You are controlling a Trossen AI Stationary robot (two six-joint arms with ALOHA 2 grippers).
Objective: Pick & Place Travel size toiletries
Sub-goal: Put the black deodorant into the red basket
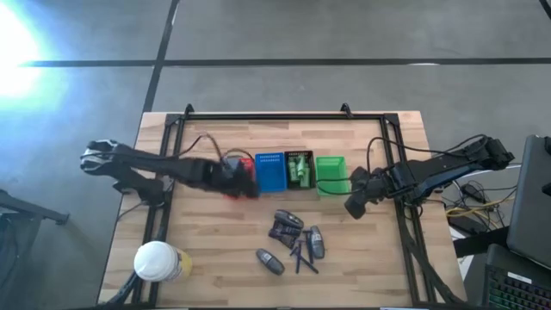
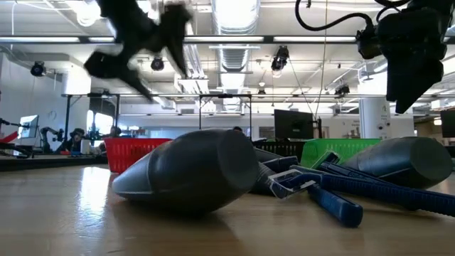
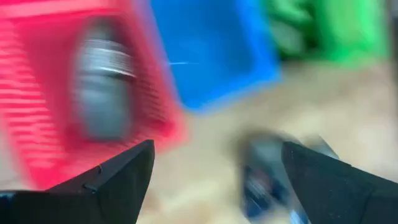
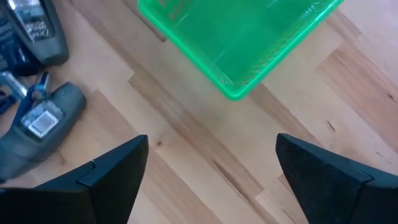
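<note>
**Table stock: four baskets in a row, loose toiletries in front, both arms above the wood.**

Left gripper (image 1: 234,182) hangs over the red basket (image 3: 37,106), fingers spread wide, nothing between them; one grey tube (image 3: 102,93) lies inside that basket. Right gripper (image 1: 353,207) hovers just in front of the green basket (image 4: 249,43), fingers wide apart, empty. Blue basket (image 1: 269,170) holds nothing visible; the black basket (image 1: 299,168) carries green bottles. Remaining toiletries (image 1: 293,241) lie bunched near the front: grey tubes, dark packets and blue razors (image 2: 334,192), touching and crossing. Likely risks: a grab into that tangle may drag a neighbour along or pinch two items; rounded tubes may roll away; both arms reaching the heap together could collide.
</note>
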